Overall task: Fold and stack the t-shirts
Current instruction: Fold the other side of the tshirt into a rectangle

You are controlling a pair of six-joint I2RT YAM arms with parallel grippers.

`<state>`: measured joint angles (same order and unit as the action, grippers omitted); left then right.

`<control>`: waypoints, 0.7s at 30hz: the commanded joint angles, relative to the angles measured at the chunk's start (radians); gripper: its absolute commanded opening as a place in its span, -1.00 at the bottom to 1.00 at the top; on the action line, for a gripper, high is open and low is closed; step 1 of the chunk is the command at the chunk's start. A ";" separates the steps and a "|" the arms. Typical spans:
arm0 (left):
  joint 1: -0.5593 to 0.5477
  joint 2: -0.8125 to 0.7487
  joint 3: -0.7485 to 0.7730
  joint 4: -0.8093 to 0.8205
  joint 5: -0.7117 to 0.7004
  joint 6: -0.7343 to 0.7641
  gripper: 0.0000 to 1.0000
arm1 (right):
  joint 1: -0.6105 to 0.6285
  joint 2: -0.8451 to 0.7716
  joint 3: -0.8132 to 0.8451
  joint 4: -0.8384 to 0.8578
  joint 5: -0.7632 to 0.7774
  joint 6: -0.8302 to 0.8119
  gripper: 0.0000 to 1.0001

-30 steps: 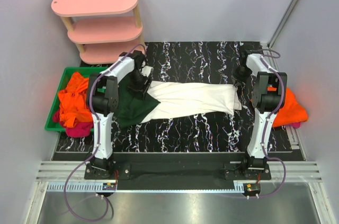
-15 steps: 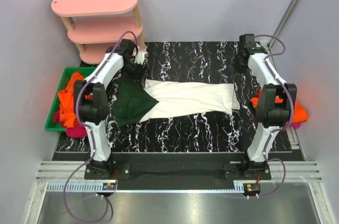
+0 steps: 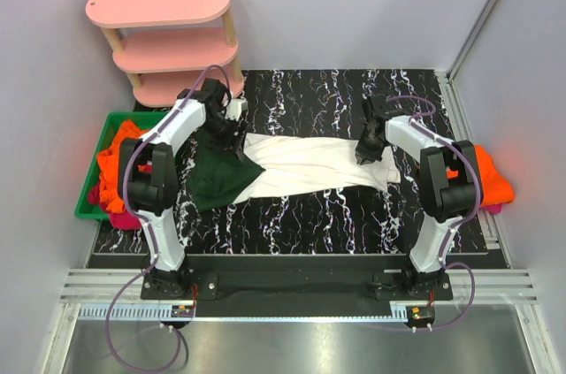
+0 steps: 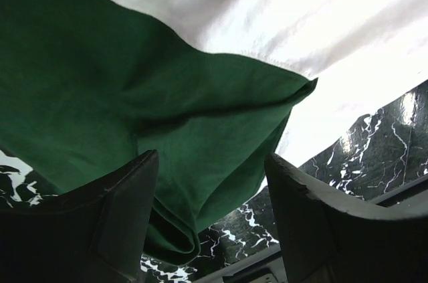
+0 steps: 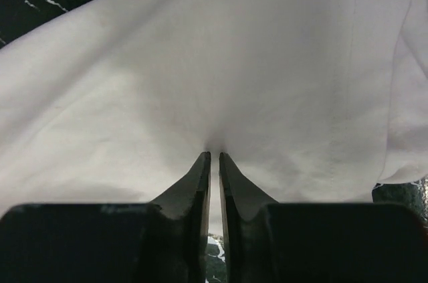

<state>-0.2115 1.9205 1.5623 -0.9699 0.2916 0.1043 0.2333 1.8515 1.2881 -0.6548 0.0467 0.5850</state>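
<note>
The white t-shirt (image 3: 309, 164) lies folded into a long band across the black marble table, its dark green sleeve (image 3: 221, 178) at the left end. My left gripper (image 3: 232, 139) hangs open just over the sleeve where green meets white; in the left wrist view the open gripper (image 4: 210, 159) straddles the green sleeve's (image 4: 134, 82) folded edge, with white cloth (image 4: 301, 15) beyond. My right gripper (image 3: 364, 152) is at the shirt's right part. In the right wrist view it (image 5: 215, 154) is shut, and the white cloth (image 5: 234, 62) puckers at its tips.
A green bin (image 3: 84, 210) at the left holds orange (image 3: 119, 171) and magenta (image 3: 133, 215) shirts. An orange shirt (image 3: 491, 175) lies at the table's right edge behind my right arm. A pink three-tier shelf (image 3: 164, 38) stands at the back left.
My right gripper has swung from the far right corner down onto the shirt's right part. My left gripper has risen a little over the green sleeve.
</note>
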 commanded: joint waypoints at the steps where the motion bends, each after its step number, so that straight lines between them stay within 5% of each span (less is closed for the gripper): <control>1: -0.005 0.021 -0.027 0.022 0.000 -0.002 0.38 | -0.005 0.041 0.030 0.040 0.045 0.029 -0.66; 21: -0.006 0.031 -0.200 -0.007 -0.131 0.072 0.32 | -0.115 0.143 0.076 -0.049 0.104 0.090 -0.61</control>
<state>-0.2207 1.9751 1.3960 -0.9707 0.2150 0.1436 0.1440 1.9816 1.3735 -0.6788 0.0689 0.6758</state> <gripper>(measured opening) 0.664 0.189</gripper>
